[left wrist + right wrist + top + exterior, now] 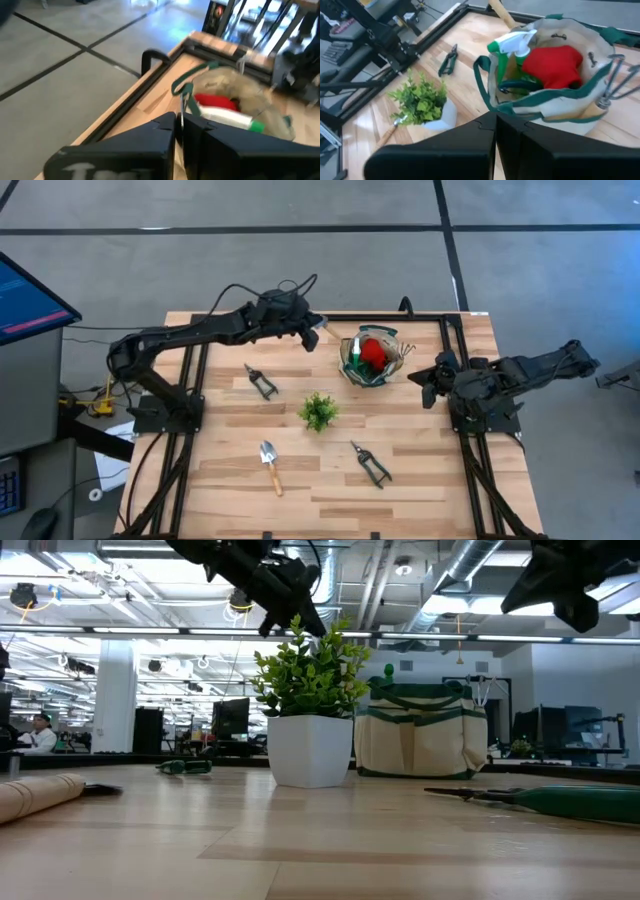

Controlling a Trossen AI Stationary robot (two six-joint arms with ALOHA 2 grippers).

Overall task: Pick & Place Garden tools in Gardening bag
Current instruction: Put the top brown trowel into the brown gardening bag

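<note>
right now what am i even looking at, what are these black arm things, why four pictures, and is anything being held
These are two robot arms at a wooden table, each ending in a two-finger hand. One picture looks straight down, one looks level across the tabletop, and two come from cameras on the arms' wrists.

The left hand hangs beside the gardening bag; the right hand waits on the bag's other side. Both are shut; the left holds a wooden-handled tool by its metal end, and the right holds nothing.

The bag already contains red gloves and a green spray bottle, with a wooden-handled tool at its side. Still on the table: two pruning shears, a trowel, and a small potted plant.
</note>
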